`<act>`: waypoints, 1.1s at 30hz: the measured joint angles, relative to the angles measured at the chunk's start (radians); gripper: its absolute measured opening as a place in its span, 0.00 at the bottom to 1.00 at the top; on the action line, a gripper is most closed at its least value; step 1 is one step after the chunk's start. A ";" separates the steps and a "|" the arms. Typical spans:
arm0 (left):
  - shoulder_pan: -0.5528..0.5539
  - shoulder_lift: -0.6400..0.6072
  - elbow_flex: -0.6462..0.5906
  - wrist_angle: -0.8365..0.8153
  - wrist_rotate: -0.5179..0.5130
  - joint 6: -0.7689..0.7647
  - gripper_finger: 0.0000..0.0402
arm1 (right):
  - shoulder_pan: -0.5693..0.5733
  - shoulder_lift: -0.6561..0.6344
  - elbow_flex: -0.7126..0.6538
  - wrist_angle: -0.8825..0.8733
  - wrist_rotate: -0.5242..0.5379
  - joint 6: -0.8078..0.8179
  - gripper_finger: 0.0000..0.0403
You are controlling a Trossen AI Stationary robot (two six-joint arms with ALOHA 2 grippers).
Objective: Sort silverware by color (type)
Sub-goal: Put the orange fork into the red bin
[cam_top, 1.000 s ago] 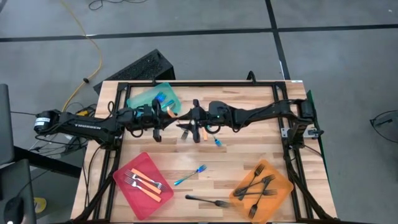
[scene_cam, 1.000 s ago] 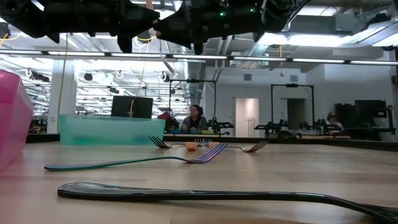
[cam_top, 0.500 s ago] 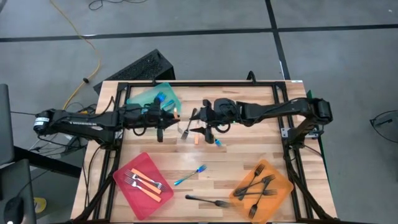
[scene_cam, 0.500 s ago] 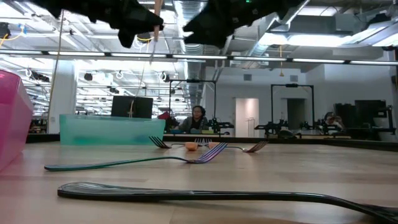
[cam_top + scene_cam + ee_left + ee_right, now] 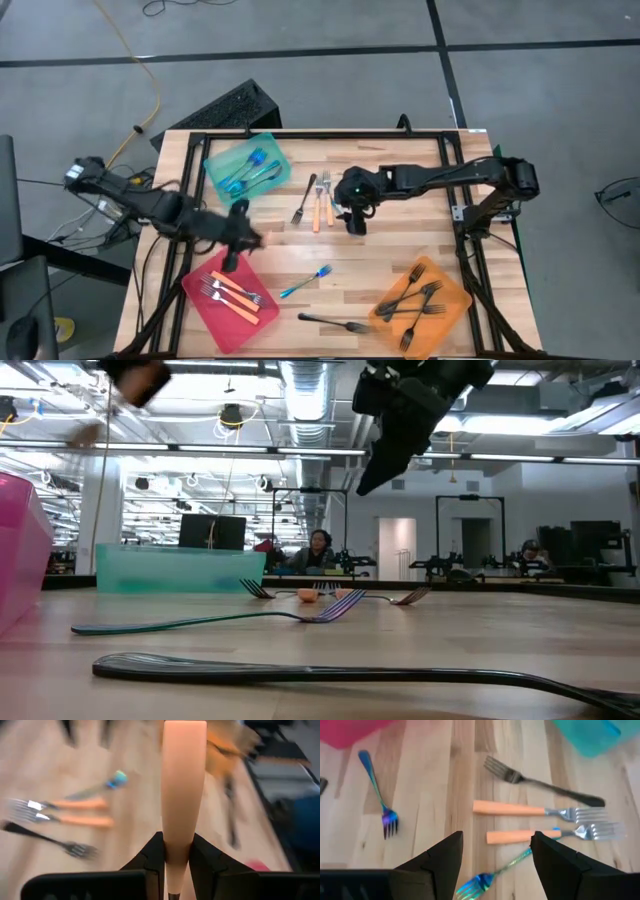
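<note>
An orange fork (image 5: 184, 785) is pinched upright between the left fingers (image 5: 202, 857), above the red tray (image 5: 205, 305). The right fingers (image 5: 562, 862) are spread above a blue fork (image 5: 485, 880), with two orange forks (image 5: 520, 810) just beyond.

- In the left wrist view, the orange-handled fork (image 5: 184, 795) is cut off at the top edge; its tines cannot be seen.
- The table (image 5: 135, 770) behind it is blurred by motion.
- In the low view, the left gripper (image 5: 135, 378) is smeared at the upper left.
- The black fork (image 5: 330, 672) is cut off at the lower right.
</note>
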 joint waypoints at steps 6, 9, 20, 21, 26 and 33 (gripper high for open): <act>-0.179 0.015 0.000 -0.033 -0.060 -0.088 0.10 | -0.001 -0.002 -0.001 0.020 0.000 0.000 0.63; -0.232 0.055 0.024 -0.076 -0.057 -0.116 0.10 | -0.002 -0.002 -0.001 0.031 0.000 0.000 0.63; -0.332 0.377 0.206 -0.398 0.051 -0.125 0.10 | -0.003 -0.002 -0.001 0.048 0.000 -0.009 0.63; -0.340 0.409 0.213 -0.410 0.054 -0.116 0.10 | -0.003 -0.002 -0.001 0.048 0.000 -0.011 0.63; -0.378 0.541 0.239 -0.411 0.152 -0.129 0.10 | -0.003 -0.001 -0.001 0.044 0.000 -0.010 0.63; -0.427 0.679 0.289 -0.412 0.158 -0.089 0.10 | -0.003 -0.001 -0.001 0.043 -0.001 -0.011 0.63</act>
